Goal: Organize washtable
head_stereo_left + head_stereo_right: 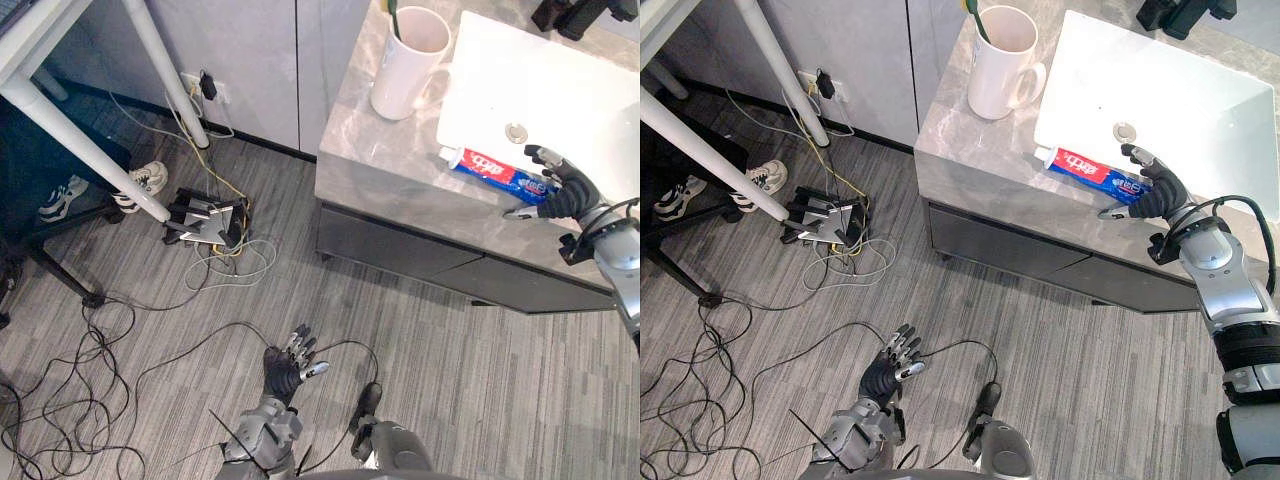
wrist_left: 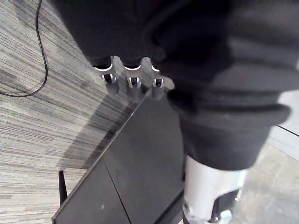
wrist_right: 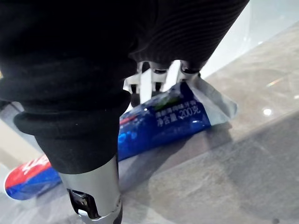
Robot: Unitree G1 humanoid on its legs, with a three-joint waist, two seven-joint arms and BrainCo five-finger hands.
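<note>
Where the left eye view looks down, the toothpaste tube (image 1: 495, 170) lies flat on the grey counter (image 1: 380, 150), along the front rim of the white basin (image 1: 560, 90). Its cap end points toward the white mug (image 1: 405, 65), which stands apart at the counter's left corner with a toothbrush (image 1: 393, 15) in it.

Right eye view: right hand (image 1: 1160, 192) sits on the tube's blue tail, fingers arched over it. Left hand (image 1: 885, 375) hangs low over the floor (image 1: 1090, 380), fingers loose and spread, nothing in it.

Left wrist view: fingers (image 2: 134, 84) straight and empty; dark cabinet front (image 2: 140, 163) beyond them.

Right wrist view: fingers reach down behind the tube's blue part. Thumb (image 3: 96, 191) is stretched out, clear of the tube, so no pinch. Tube flat on the counter.
</note>
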